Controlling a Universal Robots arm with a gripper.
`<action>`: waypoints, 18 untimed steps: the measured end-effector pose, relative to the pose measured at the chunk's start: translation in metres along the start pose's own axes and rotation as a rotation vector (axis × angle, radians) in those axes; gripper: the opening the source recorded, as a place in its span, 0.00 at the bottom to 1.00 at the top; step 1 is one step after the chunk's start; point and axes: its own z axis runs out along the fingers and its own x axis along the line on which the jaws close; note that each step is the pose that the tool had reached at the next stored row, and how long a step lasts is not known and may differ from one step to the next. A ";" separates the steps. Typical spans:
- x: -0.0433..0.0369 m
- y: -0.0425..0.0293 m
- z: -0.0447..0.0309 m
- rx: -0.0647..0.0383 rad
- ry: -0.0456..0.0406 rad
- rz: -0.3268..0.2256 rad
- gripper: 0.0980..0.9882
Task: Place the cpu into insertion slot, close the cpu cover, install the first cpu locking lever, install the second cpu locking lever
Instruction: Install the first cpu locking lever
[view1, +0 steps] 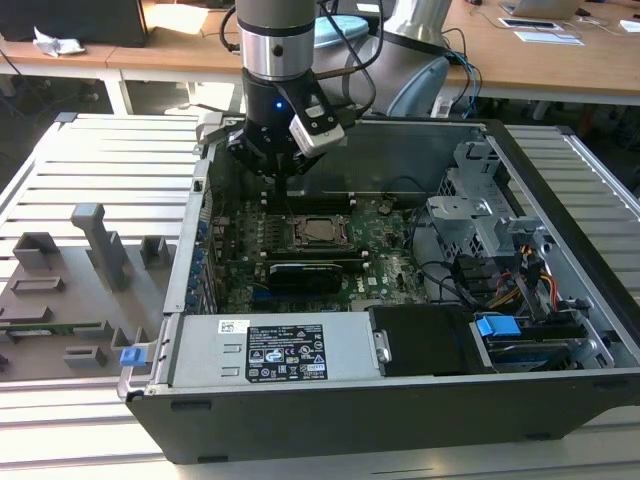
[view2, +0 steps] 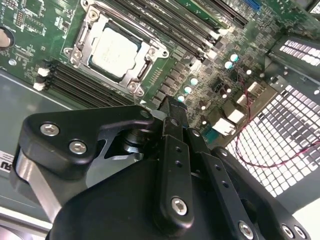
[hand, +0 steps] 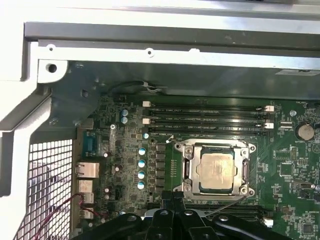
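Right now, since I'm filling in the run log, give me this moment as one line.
chip seated in socket | cover down over chip | pincer shut, empty, above board beside socket

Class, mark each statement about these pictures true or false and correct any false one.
1. The gripper holds the cpu. False: the cpu lies seated on the motherboard, apart from the gripper.
2. The cpu cover lies down around the cpu. True.
3. Long black memory slots run beside the cpu cover. True.
4. The gripper hangs outside the case. False: it hangs inside the case, above the motherboard.
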 end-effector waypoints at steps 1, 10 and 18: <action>0.0017 0.0001 0.0000 0.000 -0.0001 0.000 0.01; 0.0062 0.0104 0.0003 0.000 0.0000 0.000 0.01; 0.0071 0.0351 0.0011 0.000 0.0001 0.000 0.01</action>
